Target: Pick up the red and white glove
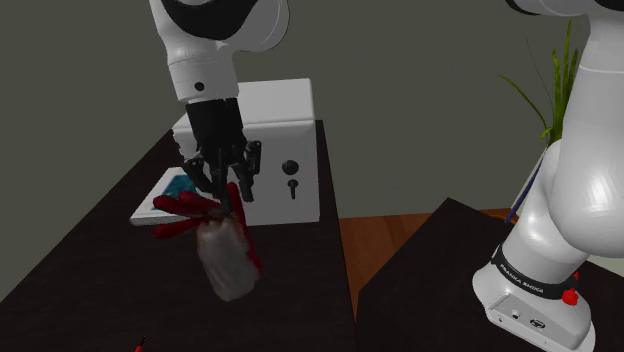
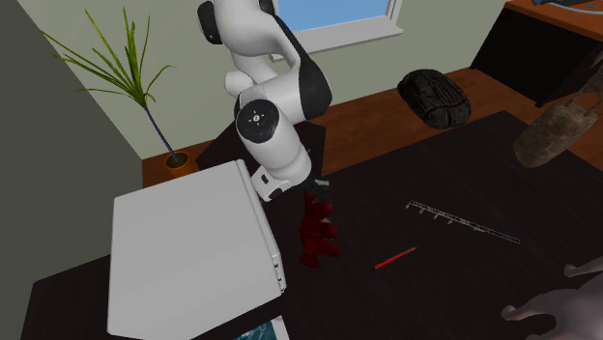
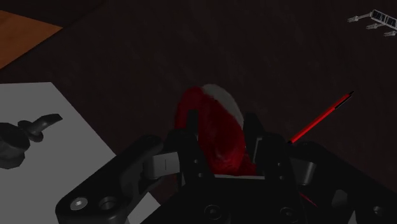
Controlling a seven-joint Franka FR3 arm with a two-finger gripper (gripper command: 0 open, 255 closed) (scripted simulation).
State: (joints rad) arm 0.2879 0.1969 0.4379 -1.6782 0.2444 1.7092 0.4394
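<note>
Item: glove (image 1: pixel 228 262), red with a pale grey-white cuff, clasped in the black gripper (image 1: pixel 228 197) over the dark table (image 1: pixel 90 290), just in front of the white box (image 1: pixel 275 115). The gripper's fingers (image 3: pixel 191 147) are closed most of the way and pinch the glove's red body from both sides. Whether the glove touches the table cannot be told. Orientation: in the shoulder view the long axis slants, with the red glove fingers spread toward the view's left, beside the gripper, and the pale cuff hanging toward the bottom edge. In the second exterior view it appears dark red and runs lengthwise away from the arm (image 2: pixel 275 92) toward that view's bottom, alongside the box's edge. Nearby: a red pen (image 2: pixel 394 258) lies on the table, apart from the glove on the second exterior view's right. A thin metal rack with hooks along it lies beyond it. A flat white and teal item (image 1: pixel 163 196) lies just beside the box. Writing: the black band (image 1: pixel 528 283) round the arm's base, above the stand (image 1: pixel 420 270), carries white lettering that appears to read FRANKA EMIKA.
</note>
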